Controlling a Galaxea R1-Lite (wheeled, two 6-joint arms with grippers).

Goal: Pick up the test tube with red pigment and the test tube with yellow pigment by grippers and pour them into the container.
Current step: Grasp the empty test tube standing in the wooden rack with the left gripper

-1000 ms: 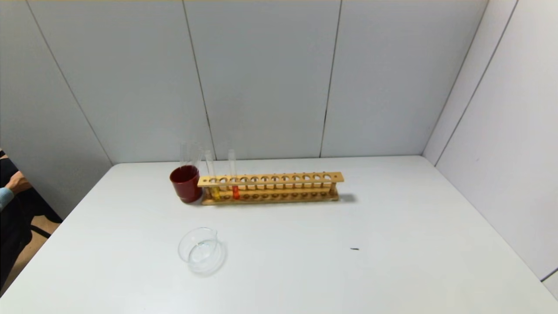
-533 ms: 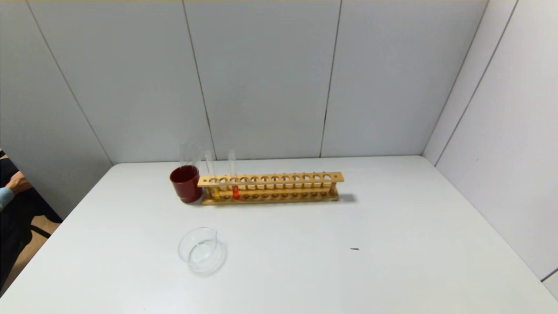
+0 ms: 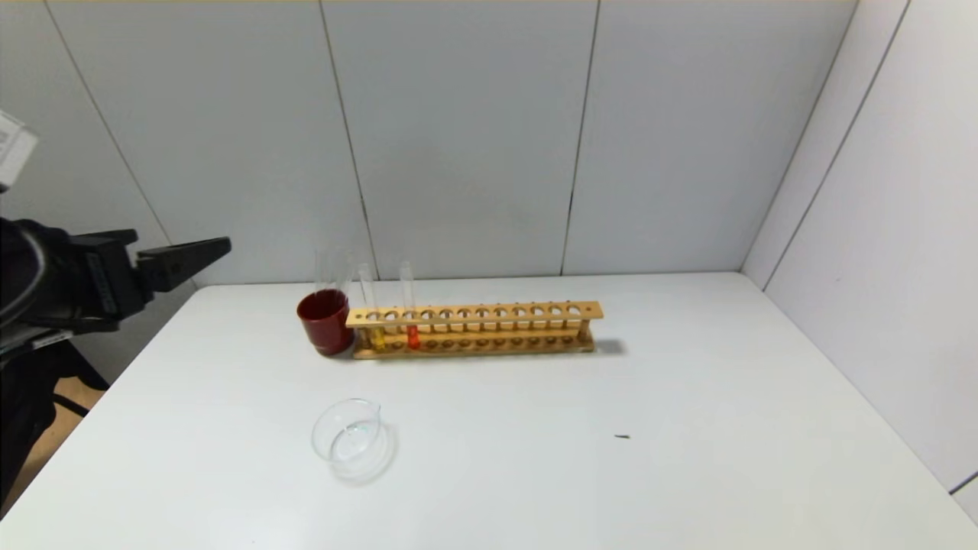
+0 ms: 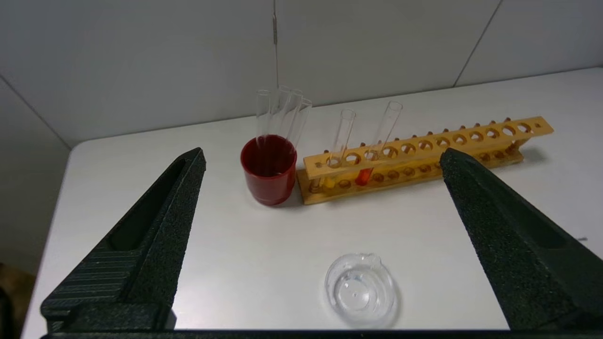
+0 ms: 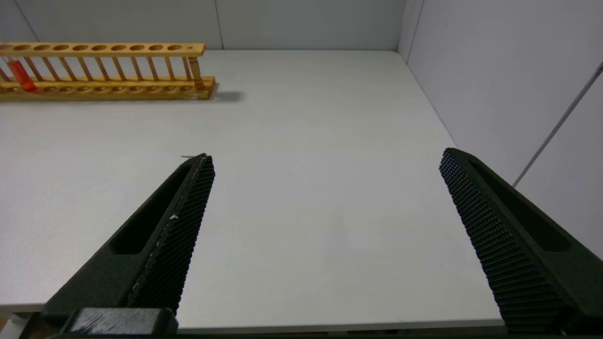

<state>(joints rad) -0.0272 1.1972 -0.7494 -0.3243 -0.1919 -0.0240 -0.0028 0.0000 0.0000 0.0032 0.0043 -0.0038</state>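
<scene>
The test tube with red pigment [image 3: 412, 334] and the test tube with yellow pigment [image 3: 377, 336] stand upright near the left end of a wooden rack [image 3: 489, 312]. The container [image 3: 350, 439], a clear glass dish with a spout, sits on the table in front of them. My left gripper [image 3: 221, 246] is raised at the far left, off the table's left edge, open and empty. The left wrist view shows it [image 4: 322, 153] facing the red tube [image 4: 365, 175], the yellow tube [image 4: 330, 179] and the dish [image 4: 362, 294]. My right gripper [image 5: 326, 154] is open and empty over the table's near right edge.
A dark red cup [image 3: 325, 322] holding several colourless tubes [image 4: 282, 108] touches the rack's left end. A small dark speck [image 3: 621, 436] lies on the white table [image 3: 688, 397]. Grey walls close the back and right sides.
My left arm has risen into the head view at the far left, covering the person's hand seen there before. The tubes, rack, cup and dish have not moved.
</scene>
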